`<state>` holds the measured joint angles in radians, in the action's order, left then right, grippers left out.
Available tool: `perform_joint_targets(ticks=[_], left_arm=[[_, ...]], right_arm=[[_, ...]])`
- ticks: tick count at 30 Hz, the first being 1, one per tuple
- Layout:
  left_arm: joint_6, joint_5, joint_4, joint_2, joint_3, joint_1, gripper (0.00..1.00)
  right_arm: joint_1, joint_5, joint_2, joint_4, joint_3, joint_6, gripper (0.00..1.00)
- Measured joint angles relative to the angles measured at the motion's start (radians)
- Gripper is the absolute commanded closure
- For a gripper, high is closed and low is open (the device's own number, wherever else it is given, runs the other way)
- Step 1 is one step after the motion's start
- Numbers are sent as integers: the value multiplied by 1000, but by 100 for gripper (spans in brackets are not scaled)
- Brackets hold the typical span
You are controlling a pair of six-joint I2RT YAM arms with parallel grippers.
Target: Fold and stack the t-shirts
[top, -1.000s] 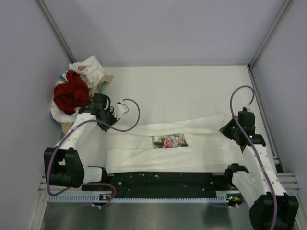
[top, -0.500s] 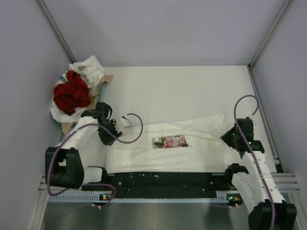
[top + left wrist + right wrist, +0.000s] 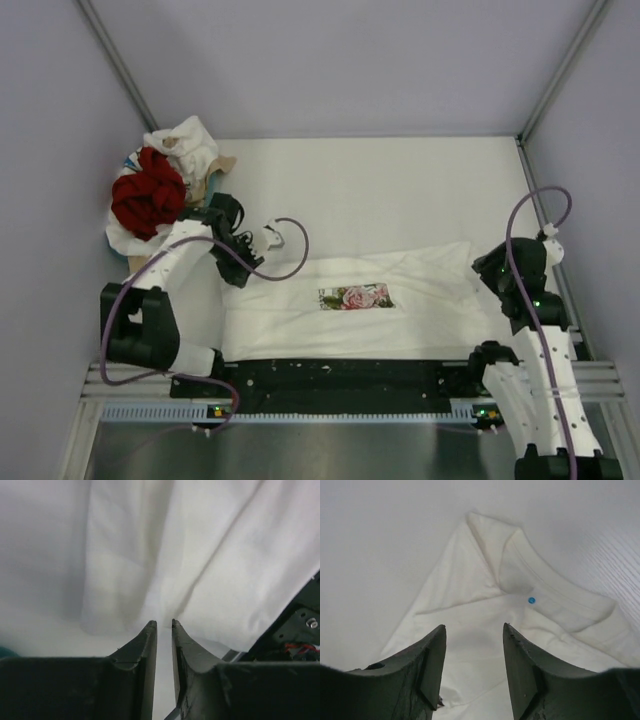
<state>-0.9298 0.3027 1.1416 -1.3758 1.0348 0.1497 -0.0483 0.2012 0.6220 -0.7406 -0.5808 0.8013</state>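
White cloth t-shirt with pink-green floral chest print [image 3: 430, 300] lies folded lengthwise into a long strip. Left gripper [image 3: 268, 238] hovers over its left end, jaws almost together, gripping nothing. Right gripper [image 3: 472, 630] hangs over its collar, jaws apart. Crumpled heap of red and white t-shirts [image 3: 150, 195] lies beyond its left end

This is a robot test cell in a lab. Plain pale walls [image 3: 330, 60] and aluminium posts [image 3: 115, 65] box in a white table [image 3: 370, 190]. Two robot arms [image 3: 165, 270] are bolted to a black rail [image 3: 340, 375].
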Motion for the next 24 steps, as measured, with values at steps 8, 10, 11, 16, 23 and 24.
perform_joint_targets(ticks=[8, 10, 11, 16, 23, 24], left_arm=[[204, -50, -252, -261, 16, 108, 82], [217, -61, -275, -278, 11, 135, 82], [218, -63, -288, -278, 0, 144, 82], [194, -43, -280, -248, -89, 190, 80], [142, -60, -219, -129, -200, 190, 78], [142, -74, -218, -129, -212, 190, 76]], right_arm=[[227, -162, 193, 233, -58, -132, 100], [279, -216, 317, 270, -63, -164, 100], [294, -241, 378, 280, -63, -175, 100], [308, -253, 488, 254, -48, -195, 100], [302, -131, 348, 200, 79, -131, 100], [298, -116, 335, 188, 91, -115, 100]])
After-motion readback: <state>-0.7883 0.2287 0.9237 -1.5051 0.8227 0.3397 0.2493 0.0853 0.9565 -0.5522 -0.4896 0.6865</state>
